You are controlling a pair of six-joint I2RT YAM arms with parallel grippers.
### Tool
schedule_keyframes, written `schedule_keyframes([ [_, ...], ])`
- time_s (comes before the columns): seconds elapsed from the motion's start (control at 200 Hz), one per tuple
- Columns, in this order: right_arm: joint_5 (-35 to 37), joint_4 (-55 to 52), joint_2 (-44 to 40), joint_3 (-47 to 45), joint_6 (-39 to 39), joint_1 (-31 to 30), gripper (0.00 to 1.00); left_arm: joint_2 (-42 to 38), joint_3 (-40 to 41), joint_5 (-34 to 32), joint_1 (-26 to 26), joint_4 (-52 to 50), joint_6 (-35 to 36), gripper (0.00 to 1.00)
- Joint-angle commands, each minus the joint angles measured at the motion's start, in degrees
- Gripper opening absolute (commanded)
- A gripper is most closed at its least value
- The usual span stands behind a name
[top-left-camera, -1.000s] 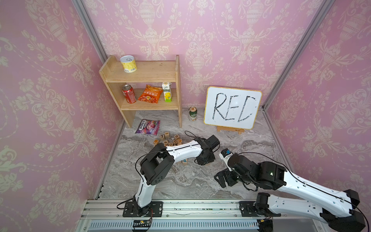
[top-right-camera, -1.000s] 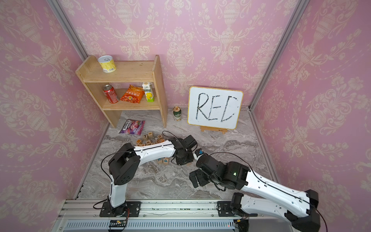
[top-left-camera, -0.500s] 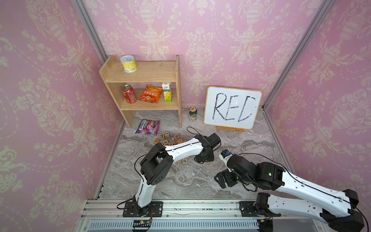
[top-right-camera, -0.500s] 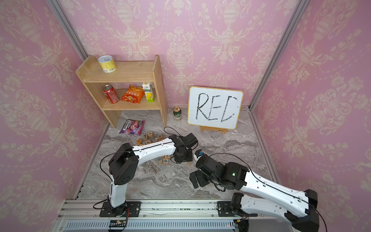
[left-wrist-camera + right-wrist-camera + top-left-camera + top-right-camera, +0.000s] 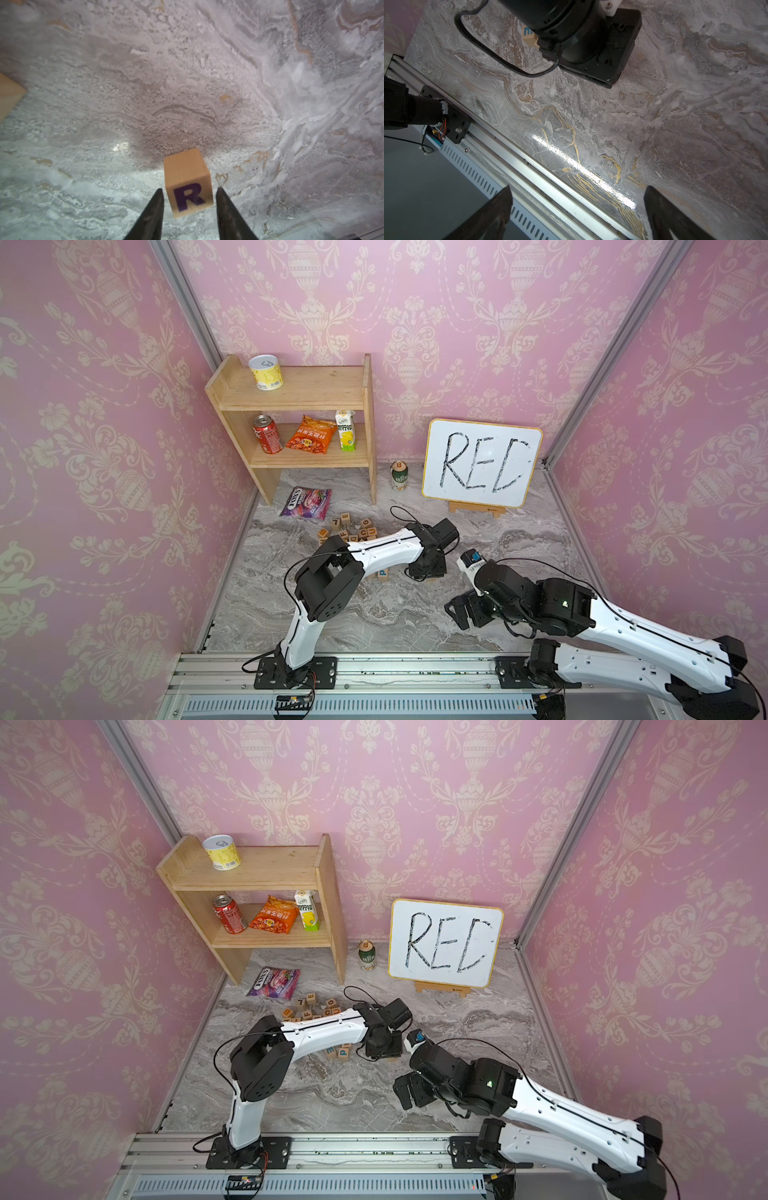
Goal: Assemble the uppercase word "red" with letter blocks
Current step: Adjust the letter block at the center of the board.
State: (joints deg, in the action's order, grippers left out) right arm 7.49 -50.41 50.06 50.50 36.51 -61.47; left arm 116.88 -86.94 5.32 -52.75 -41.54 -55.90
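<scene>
Narrowly, left gripper flanking R block, slim side gaps, open marble around

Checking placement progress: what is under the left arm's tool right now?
A wooden R block rests on the marble surface between the left tool tips, narrow gaps each side. In both top views the tool mostly hides it.

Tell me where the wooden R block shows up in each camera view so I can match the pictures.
Left wrist: the R block sits between the left gripper's fingertips.
Top views: in both top views it is almost wholly hidden beneath the left gripper.
Right wrist: not visible; the left gripper's black body blocks that spot.
Shared landmark: the left gripper, which shows in every view.
</scene>
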Motion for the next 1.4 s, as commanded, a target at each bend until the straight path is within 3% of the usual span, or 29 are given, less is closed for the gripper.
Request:
schedule_keyframes([
  [0.0,1.70,-1.52,-1.15,-1.10,1.37,0.41,1.00,1.93,-1.73,0.57,-0.42,-0.74,1.74,0.38],
  [0.155,1.90,-2.13,-1.21,-1.18,1.25,0.47,1.00,3.65,-3.28,0.74,-0.48,-1.01,1.80,0.27],
  [0.705,1.81,-3.02,-1.90,-1.51,0.50,0.90,1.00,7.86,-8.22,2.50,-1.04,-0.38,0.25,0.31],
  [0.806,1.87,-3.33,-2.08,-1.39,0.40,1.00,1.00,7.91,-8.32,2.57,-1.04,-0.16,0.30,0.38],
  [0.876,1.89,-3.46,-2.47,-1.37,0.48,1.09,1.00,7.83,-8.29,2.66,-1.04,-0.06,0.41,0.49],
  [1.161,1.81,-3.21,-2.45,-1.44,0.57,1.15,1.00,6.48,-8.04,1.87,-1.03,-0.27,1.16,0.66],
  [1.396,1.48,-2.17,-1.44,-1.11,0.07,1.26,1.00,4.31,-7.73,0.31,-0.91,-1.29,2.55,0.95],
])
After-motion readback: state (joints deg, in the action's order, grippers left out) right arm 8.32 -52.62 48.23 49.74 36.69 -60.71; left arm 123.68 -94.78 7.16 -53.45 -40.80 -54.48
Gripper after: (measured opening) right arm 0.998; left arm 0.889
